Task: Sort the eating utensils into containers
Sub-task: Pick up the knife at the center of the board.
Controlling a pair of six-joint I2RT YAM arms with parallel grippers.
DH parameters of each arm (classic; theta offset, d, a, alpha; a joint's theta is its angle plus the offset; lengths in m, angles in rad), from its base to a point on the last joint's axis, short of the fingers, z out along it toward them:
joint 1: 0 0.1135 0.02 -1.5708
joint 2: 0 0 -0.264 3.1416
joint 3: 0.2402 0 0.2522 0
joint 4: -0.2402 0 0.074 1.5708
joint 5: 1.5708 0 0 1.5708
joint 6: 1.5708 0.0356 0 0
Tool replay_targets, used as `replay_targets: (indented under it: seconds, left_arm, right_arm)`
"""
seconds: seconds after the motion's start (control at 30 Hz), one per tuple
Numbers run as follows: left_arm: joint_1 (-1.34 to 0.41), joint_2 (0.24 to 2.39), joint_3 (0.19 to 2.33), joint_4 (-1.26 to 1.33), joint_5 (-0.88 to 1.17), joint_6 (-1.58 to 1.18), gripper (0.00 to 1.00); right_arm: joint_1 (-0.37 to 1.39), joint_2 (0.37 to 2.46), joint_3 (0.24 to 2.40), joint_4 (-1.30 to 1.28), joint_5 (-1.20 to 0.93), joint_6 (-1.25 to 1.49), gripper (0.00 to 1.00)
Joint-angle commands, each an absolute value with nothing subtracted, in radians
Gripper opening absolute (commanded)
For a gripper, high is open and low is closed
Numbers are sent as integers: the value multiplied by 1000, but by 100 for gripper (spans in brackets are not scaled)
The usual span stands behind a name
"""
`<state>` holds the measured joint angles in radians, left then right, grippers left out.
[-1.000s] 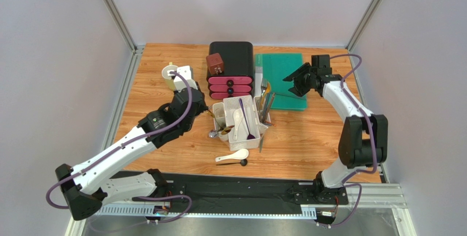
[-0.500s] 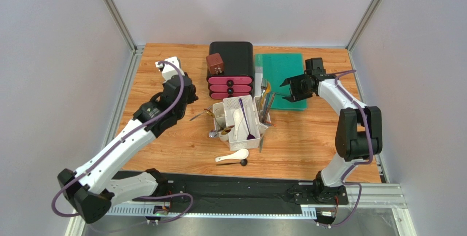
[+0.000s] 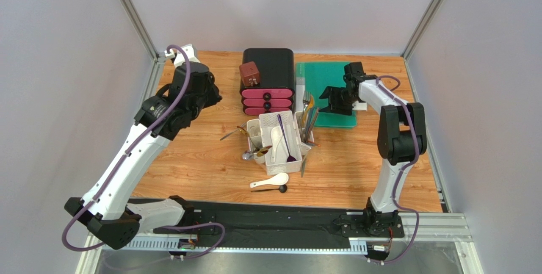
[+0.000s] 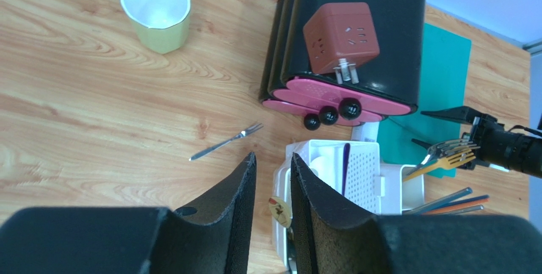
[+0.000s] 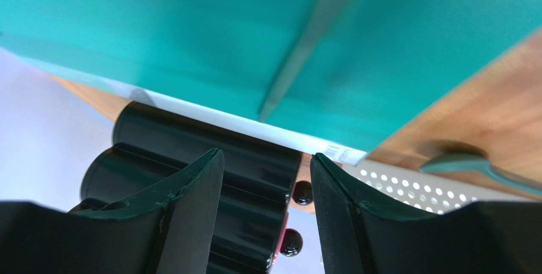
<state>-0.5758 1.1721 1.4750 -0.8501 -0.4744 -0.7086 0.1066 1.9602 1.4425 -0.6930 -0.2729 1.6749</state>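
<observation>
Left of caddy point(image 3: 273, 167), 1 fork point(image 4: 226, 141) lying apart, left tool point(image 4: 272, 159) hovering nearby

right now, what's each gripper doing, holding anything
Left gripper: fingers slightly apart, nothing between them.
Right gripper: fingers open, empty, by the flat teal mat.

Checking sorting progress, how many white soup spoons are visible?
2: one white soup spoon in the caddy's centre bin, another on the table in front. Others may be hidden.

Drawer box point(image 3: 268, 64), red cube point(image 3: 249, 74) atop, yellow mug point(image 4: 156, 8), teal mat point(image 3: 326, 77)
</observation>
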Motion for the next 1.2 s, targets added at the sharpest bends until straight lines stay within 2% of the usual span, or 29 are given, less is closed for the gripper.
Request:
replay_targets:
  seconds: [0.0,0.23,0.57,0.93,1.03,1.17]
  left_arm:
    - [-549,1198,1529,-948,-431,-675,32]
    - [-538,1216,1554,-917,-419,-629,32]
    - [-529,1203,1536,-931,-440,-607,31]
    - [-523,1201,1534,-928,-433,-601,31]
    - [-520,1201,1529,-930,-433,-601,31]
    - [-517,1200,1532,-930,-436,-598,31]
  right_arm:
    - [124,1930,1453,-794,-287,1763,58]
    - [106,1890,1373,-798,-261,1804,58]
    - [74,1945,1446,-779,-242,1767,58]
    - [43,2060,1536,-922,-294,1694,59]
    - [38,2065,1514,-922,-285,1700,56]
    - [32,2083,1511,-926,-279,1694,45]
